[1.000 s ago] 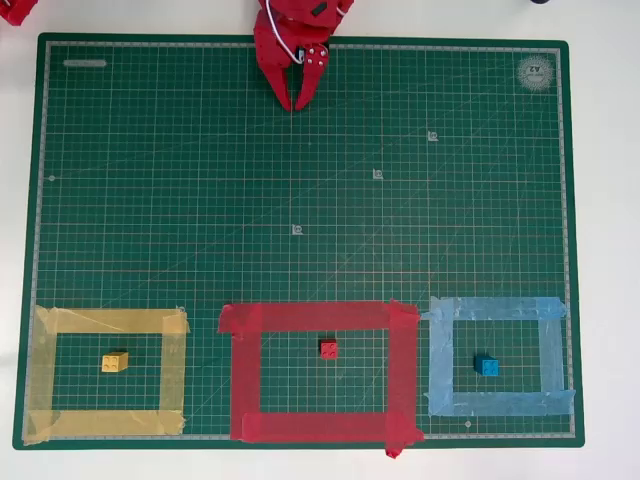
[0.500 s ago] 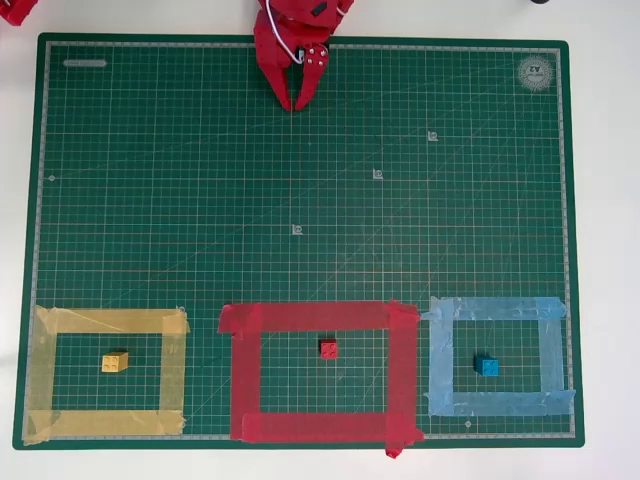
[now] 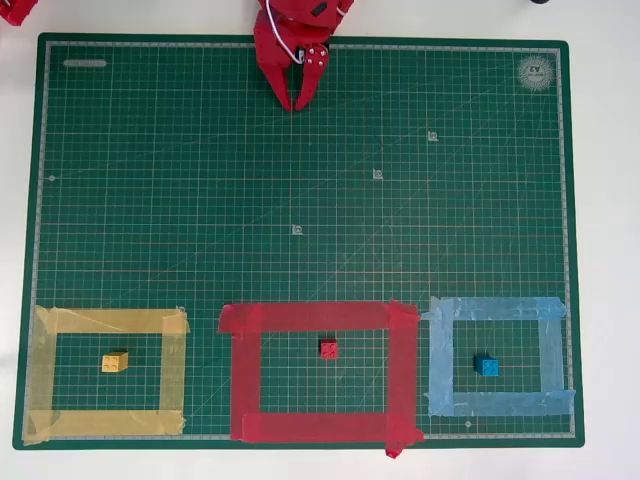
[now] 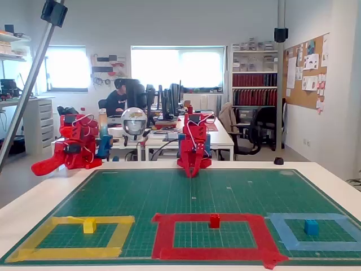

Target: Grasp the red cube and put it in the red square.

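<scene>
The red cube point(image 3: 328, 349) already sat inside the red square point(image 3: 404, 370) by the mat's point(image 3: 150, 200) near edge; the gripper point(image 3: 299, 103), fingers together and empty, hung at the far edge; nothing looked left

Bright even light, blown-out windows point(image 4: 177, 69) in the fixed view (backlit), soft faint shadows, sharp focus

The overhead view looks straight down on the green mat point(image 3: 300, 180), taking in all of it with a margin of the white surface point(image 3: 605, 250), the arm's base at the top edge. The fixed view stands low at the opposite side of the mat point(image 4: 192, 192), near its taped end, and faces level across it toward the arm and the office behind. Both share the whole mat, the three tape frames and the arm's tool point(image 3: 298, 100) point(image 4: 192, 172).
</scene>
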